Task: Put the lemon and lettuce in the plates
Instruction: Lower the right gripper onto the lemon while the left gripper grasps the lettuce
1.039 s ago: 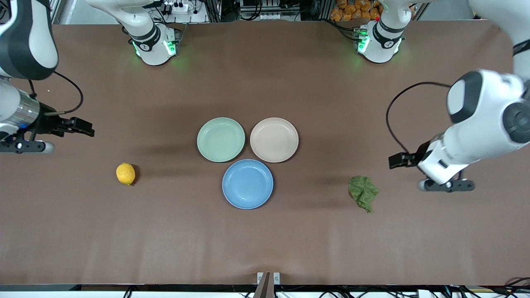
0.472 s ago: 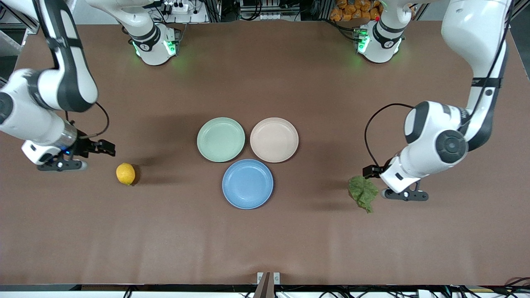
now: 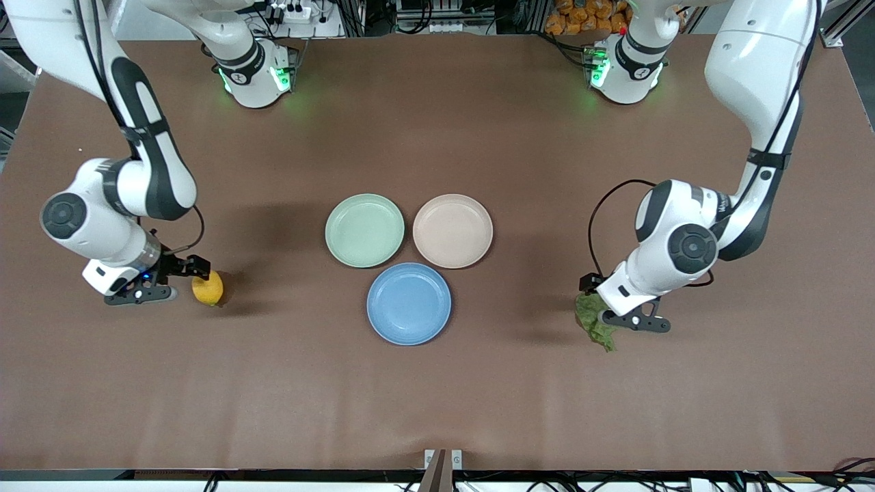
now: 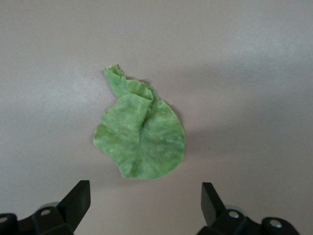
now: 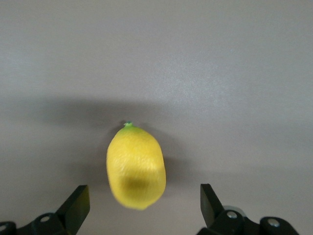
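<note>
The three plates sit clustered at mid-surface: green plate (image 3: 364, 230) and beige-pink plate (image 3: 452, 230) touching side by side, blue plate (image 3: 409, 303) touching both, nearer the front camera. Bare surface (image 3: 437, 410) lies between the cluster and the lemon (image 3: 207, 288), and between it and the lettuce (image 3: 599, 322); nothing stands in either lane. The right claw (image 5: 142, 205) hangs wide open over the lemon, the left claw (image 4: 145, 198) wide open over the lettuce.
</note>
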Action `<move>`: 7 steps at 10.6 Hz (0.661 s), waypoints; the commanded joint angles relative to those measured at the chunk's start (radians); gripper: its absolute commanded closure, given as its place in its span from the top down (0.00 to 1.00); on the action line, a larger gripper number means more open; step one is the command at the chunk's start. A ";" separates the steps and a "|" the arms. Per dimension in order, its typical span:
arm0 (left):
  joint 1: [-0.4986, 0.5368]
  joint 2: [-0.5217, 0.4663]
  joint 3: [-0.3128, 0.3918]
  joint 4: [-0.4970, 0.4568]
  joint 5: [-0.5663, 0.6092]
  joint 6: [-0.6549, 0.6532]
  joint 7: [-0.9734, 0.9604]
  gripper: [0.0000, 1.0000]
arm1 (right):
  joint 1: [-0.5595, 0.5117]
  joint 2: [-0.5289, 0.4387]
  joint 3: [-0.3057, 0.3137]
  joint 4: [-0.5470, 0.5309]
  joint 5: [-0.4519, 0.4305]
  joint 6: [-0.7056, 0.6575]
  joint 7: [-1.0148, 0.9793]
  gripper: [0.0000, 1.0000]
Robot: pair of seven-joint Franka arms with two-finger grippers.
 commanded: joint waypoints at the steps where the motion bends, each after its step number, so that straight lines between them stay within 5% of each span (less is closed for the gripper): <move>1: 0.007 0.054 0.002 0.014 0.067 0.071 0.031 1.00 | -0.010 0.064 0.009 -0.037 0.003 0.138 -0.012 1.00; 4: 0.005 0.123 0.002 0.079 0.066 0.101 0.080 1.00 | -0.010 0.130 0.027 -0.051 0.003 0.249 -0.005 0.95; 7: 0.007 0.187 0.002 0.135 0.052 0.099 0.128 1.00 | -0.008 0.127 0.036 -0.050 0.003 0.240 -0.003 0.51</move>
